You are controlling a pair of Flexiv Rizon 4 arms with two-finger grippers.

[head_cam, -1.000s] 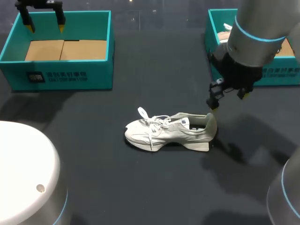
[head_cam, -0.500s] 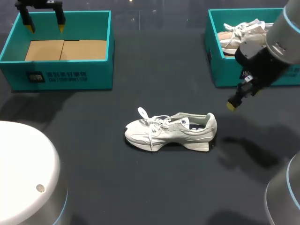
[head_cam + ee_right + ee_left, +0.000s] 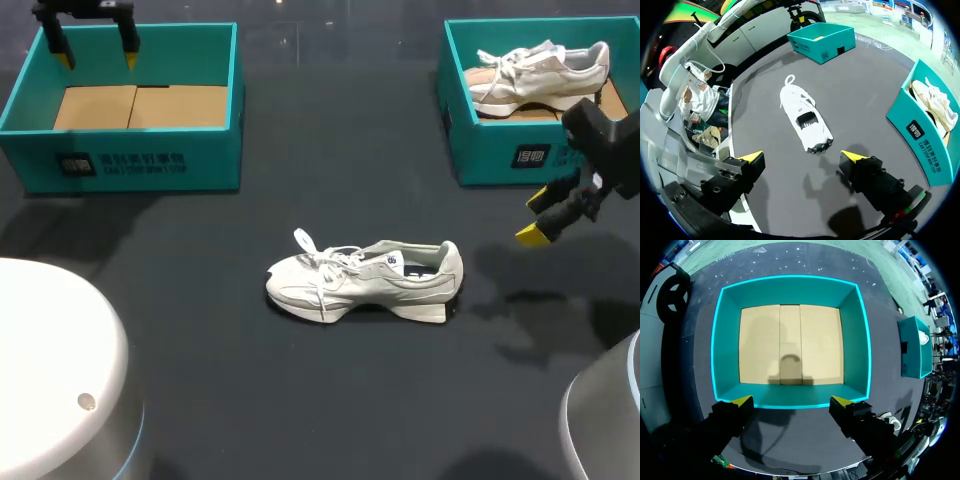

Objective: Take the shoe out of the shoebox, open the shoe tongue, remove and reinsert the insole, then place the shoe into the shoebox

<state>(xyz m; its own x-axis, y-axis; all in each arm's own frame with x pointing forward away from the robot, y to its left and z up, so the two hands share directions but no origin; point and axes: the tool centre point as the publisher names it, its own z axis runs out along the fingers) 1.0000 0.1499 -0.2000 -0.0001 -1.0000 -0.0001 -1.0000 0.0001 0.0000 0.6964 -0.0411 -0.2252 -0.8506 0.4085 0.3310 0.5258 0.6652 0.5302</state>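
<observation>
Off-white, with loose white laces, the shoe lies on its sole on the dark table, about the middle, outside both boxes. Its long axis runs left to right: toe to the left, heel and open collar to the right.

The right gripper is to the right of the heel and slightly farther back, near the front wall of the right shoebox, where a second shoe rests. Its fingers stand well apart with nothing between them. It seems to hang clear of the table, though the height is hard to judge from above. In the right wrist view the shoe lies ahead of the right gripper, heel end nearest and roughly in line with the gap between the fingers.

The left gripper hangs over the far-left, empty shoebox, fingers also spread and holding nothing. It is well apart from the shoe.

So the right arm is the nearer one, and it meets the shoe heel first. Reaching the tongue would probably mean travelling left along the shoe, past the collar toward the laces.
</observation>
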